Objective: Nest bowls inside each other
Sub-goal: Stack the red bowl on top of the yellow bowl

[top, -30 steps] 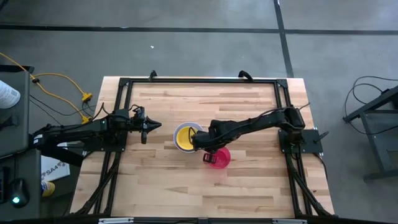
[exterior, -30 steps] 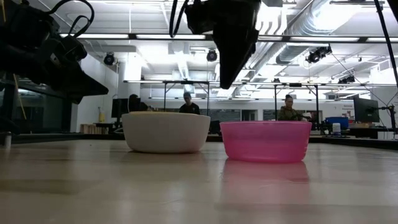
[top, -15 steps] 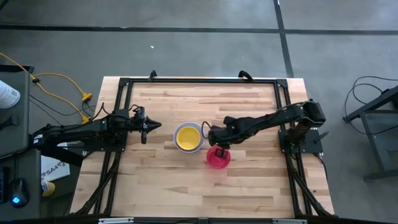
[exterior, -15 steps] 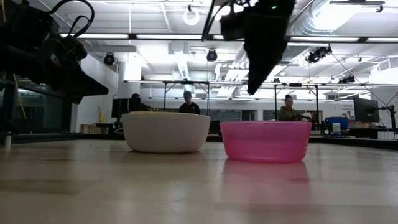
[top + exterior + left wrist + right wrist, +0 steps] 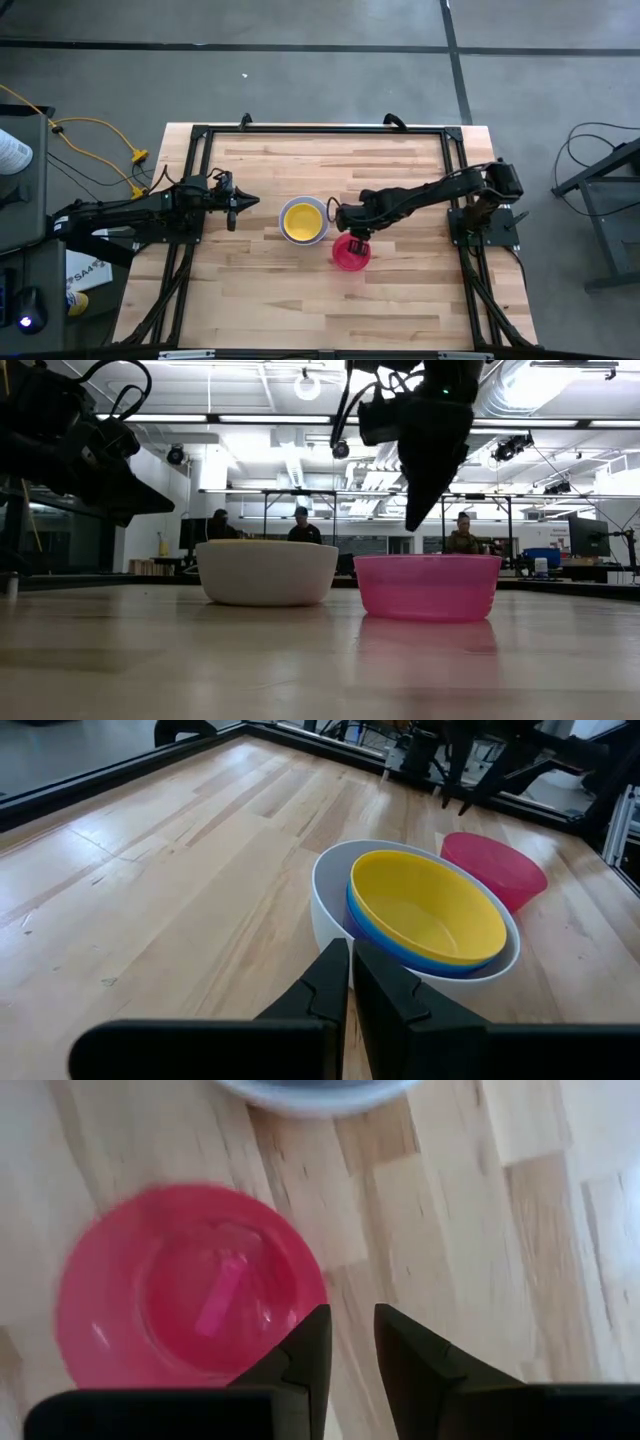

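The wooden desk lies mostly bare, with broad open board on every side of the bowls, which sit near its middle, well apart from the black frame rails along its edges. Two groups stand there: a white bowl with a blue bowl and a yellow bowl nested inside it, three counted in the stack from what shows, and one red bowl alone just beside it, toward the right arm's side. All of them sit upright with mouths up; being round, they have no long axis. The right gripper hangs above the red bowl's rim without touching it, its jaws a narrow gap apart and empty. The left gripper waits over the desk near the stack, its jaws closed on nothing.
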